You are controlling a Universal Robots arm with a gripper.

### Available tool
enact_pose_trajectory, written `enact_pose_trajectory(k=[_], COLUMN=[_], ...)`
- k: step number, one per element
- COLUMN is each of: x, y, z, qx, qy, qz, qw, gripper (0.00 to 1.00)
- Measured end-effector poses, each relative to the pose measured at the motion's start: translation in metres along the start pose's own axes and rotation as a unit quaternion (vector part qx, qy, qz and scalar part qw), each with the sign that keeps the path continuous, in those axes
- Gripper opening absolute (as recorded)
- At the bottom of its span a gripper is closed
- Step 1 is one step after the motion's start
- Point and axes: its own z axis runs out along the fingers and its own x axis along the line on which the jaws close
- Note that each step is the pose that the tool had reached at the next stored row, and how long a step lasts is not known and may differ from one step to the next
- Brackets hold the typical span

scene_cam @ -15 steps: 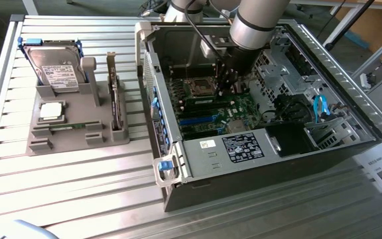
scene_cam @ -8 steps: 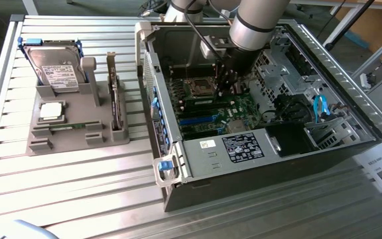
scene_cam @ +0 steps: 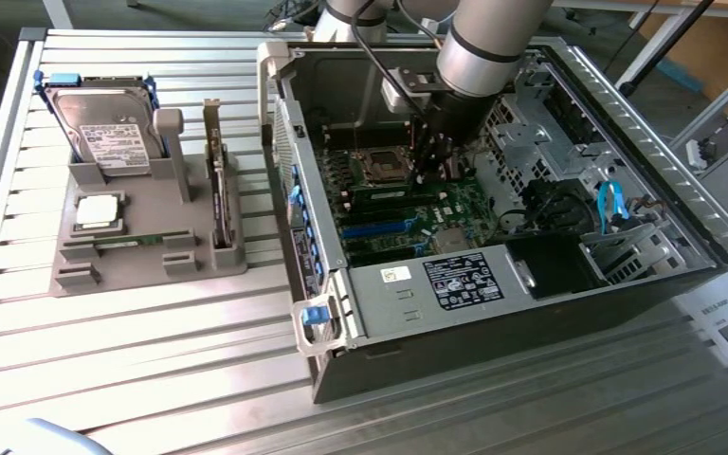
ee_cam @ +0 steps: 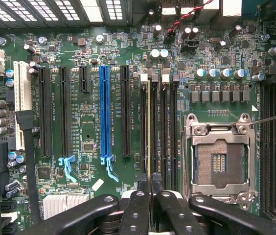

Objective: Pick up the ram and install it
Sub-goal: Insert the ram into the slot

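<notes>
Ram [ee_cam: 149, 127]: thin green stick, seen edge-on in the wrist view. It stands upright along the bank of black memory slots [ee_cam: 163, 127] on the motherboard [ee_cam: 89, 63], between the blue expansion slot [ee_cam: 103, 115] and the open CPU socket [ee_cam: 218, 161]. Whether it is seated in a slot or just above one cannot be told.

Gripper [ee_cam: 150, 190]: fingers drawn close together, clamped on the ram's near edge.

Arm [scene_cam: 491, 47]: reaches down into the open computer case [scene_cam: 377, 341], over the middle of the board.

Case: lies on the slatted table [scene_cam: 149, 370], toward its edge at the exterior view's right.

Grey holder [scene_cam: 124, 256]: on the table just beside the case, toward the edge at the exterior view's left. It carries:
- a hard drive [scene_cam: 105, 133], upright
- a silver CPU chip [scene_cam: 96, 210], lying flat
- an expansion card [scene_cam: 221, 190], on edge
</notes>
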Motion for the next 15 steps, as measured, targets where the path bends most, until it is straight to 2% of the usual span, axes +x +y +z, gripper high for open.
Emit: enact_pose_trajectory(k=[15], x=[0.0], y=[0.0], z=[0.0], qx=[-0.0001], qy=[0.0002], qz=[-0.006], qw=[1.0], gripper=[0.12])
